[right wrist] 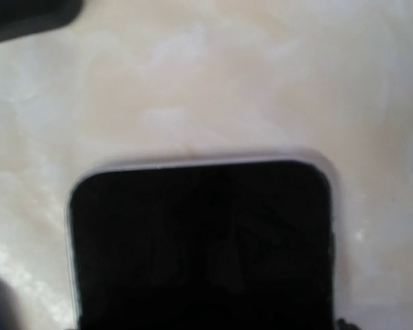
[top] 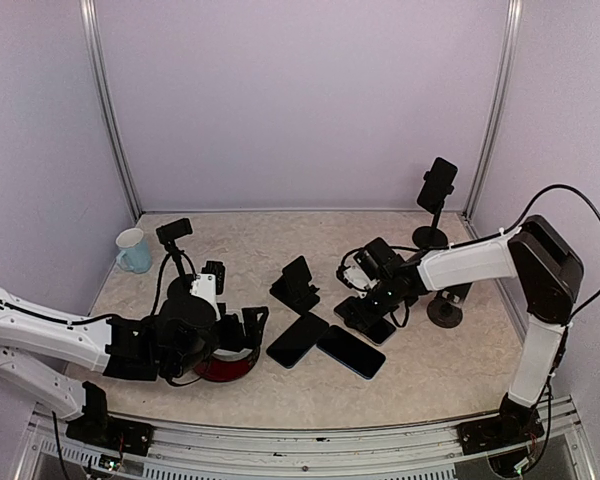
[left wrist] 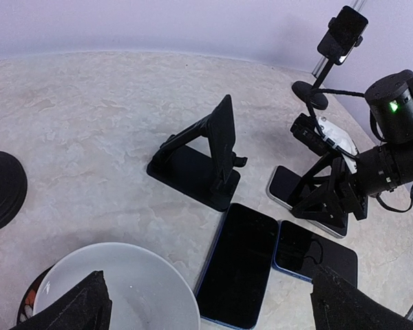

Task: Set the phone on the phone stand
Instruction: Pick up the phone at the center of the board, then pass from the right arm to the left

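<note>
The right gripper is down on a dark phone that lies flat, screen up, on the marbled worktop. Its jaws stand apart astride the phone, but whether they press on its edges I cannot tell; the right wrist view is blurred and shows only the phone's rounded end against the stone. Just to the left of it, near the middle of the worktop, stands the black phone stand, its tilted rest bare. Two more phones lie side by side in front of the stand and nearly touching each other — the larger phone and the blue-edged phone. The left gripper hangs spread wide above a white bowl at the near left, holding nothing. Farther out, a tall stand at the back right corner clamps its own handset, and a pale mug sits at the far left edge.
</note>
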